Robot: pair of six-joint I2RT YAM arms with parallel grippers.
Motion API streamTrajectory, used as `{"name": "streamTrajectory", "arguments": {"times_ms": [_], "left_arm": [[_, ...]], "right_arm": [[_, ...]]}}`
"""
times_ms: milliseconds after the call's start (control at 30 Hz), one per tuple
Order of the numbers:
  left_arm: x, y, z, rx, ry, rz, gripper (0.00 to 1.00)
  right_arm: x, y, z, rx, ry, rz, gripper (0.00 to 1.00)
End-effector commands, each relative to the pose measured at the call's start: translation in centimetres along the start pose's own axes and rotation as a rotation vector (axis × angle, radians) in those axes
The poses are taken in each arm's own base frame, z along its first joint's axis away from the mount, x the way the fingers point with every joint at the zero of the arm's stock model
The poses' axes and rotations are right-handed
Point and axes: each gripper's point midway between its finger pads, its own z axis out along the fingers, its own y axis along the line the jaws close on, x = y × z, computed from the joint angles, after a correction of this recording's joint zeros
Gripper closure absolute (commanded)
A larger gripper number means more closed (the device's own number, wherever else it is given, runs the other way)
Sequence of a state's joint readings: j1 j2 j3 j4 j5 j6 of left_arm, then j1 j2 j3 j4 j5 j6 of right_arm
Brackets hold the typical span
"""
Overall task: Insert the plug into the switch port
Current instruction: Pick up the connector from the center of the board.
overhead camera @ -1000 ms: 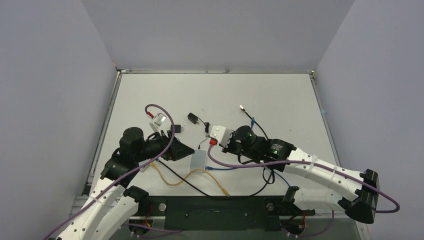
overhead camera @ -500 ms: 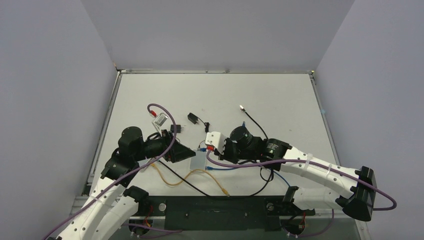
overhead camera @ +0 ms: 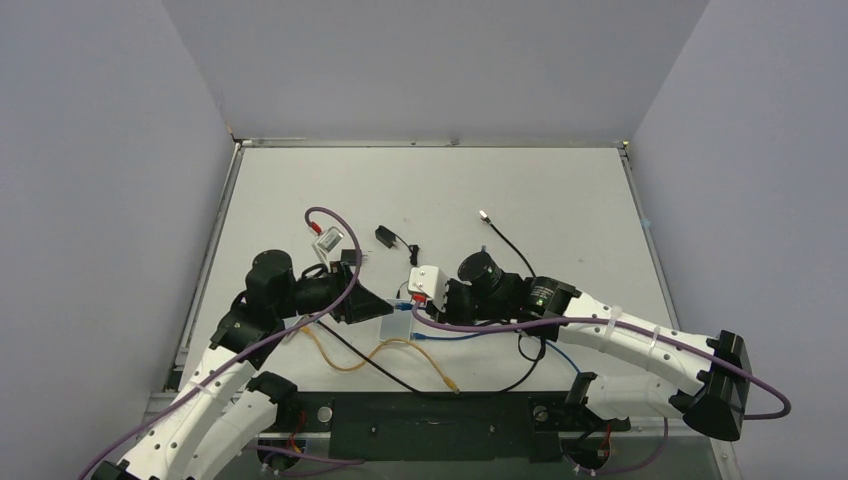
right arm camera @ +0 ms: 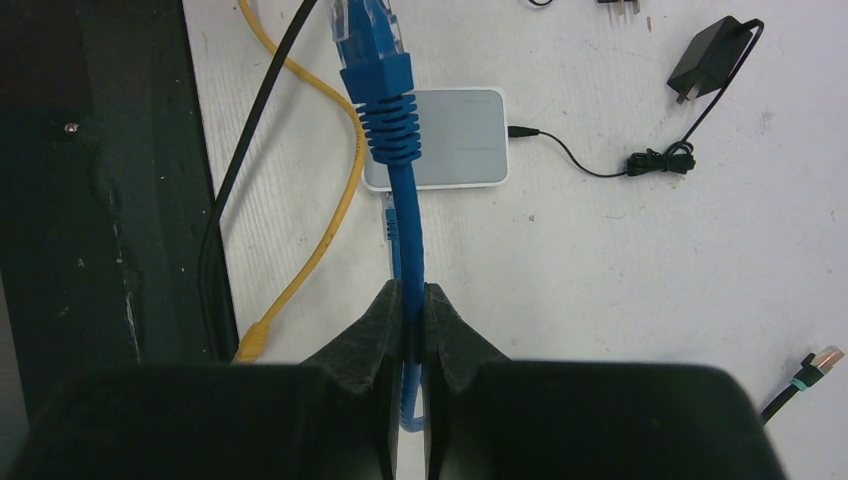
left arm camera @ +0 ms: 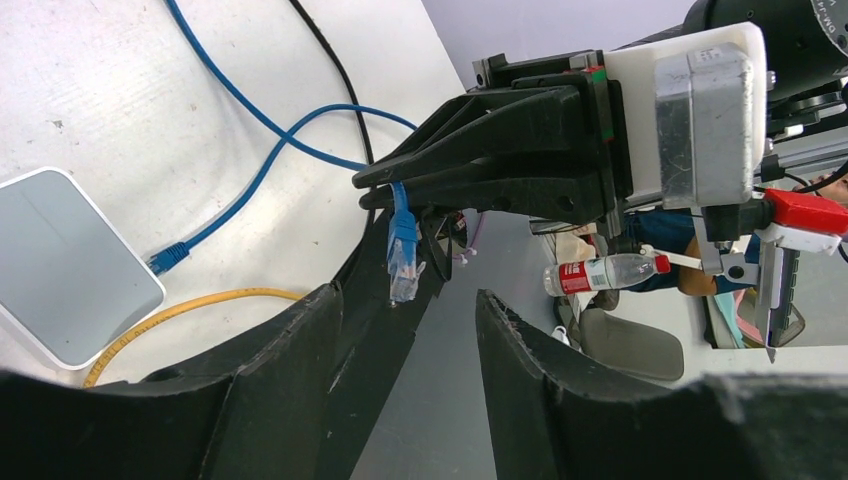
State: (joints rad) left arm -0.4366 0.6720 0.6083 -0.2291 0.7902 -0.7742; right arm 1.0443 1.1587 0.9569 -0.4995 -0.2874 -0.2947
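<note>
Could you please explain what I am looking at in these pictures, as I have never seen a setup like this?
These are two robot arms bolted at a table's near edge, each ending in a two-finger gripper. One picture looks down from above and behind them; the other two come from a camera on each wrist. On the table lie a small white box with a thin black cable plugged in, a yellow cable and a black adapter. The right gripper is shut on a blue cable, whose plug sticks out past its fingers. The left gripper stands open close to that plug, holding nothing.
</note>
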Motion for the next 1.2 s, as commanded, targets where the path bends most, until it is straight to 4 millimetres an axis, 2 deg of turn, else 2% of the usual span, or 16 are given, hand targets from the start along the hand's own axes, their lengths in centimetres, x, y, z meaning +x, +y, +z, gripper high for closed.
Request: {"name": "streamTrajectory", "arguments": {"times_ms": [0,367,667,767,867,967,1167], "left_arm": [[-0.6,-0.7,0.0,0.043,-0.016,0.047,0.53],[-0.2,-0.4,0.2,0.048,-0.002,0.045,0.65],[0.0,-0.4,0.2,0.051,0.006,0.045,0.87],[0.0,-0.3,0.2,0.049,0.008,0.044,1.00],[0.1,-0.2,0.2,0.050,0.011,0.045,1.00],[0.1,-0.1,0.3,0.049,0.014,0.037,1.00],[0.5,0.2,0.4,0.047,0.018,-0.005,1.00]], "right_arm": [[-3.1,-0.1,-0.1,-0.010,-0.097,-0.004,1.00],[-3.9,0.0,0.2,-0.033,-0.103,-0.004,1.00],[-3.7,0.4,0.6,-0.055,-0.088,0.003,1.00],[-3.4,0.6,0.7,-0.066,-0.072,-0.003,1.00],[-3.1,0.7,0.8,-0.070,-0.058,-0.012,1.00],[-2.9,0.6,0.6,-0.051,-0.056,-0.039,0.83],[-3.7,-0.1,-0.1,0.032,-0.101,-0.136,0.73]]}}
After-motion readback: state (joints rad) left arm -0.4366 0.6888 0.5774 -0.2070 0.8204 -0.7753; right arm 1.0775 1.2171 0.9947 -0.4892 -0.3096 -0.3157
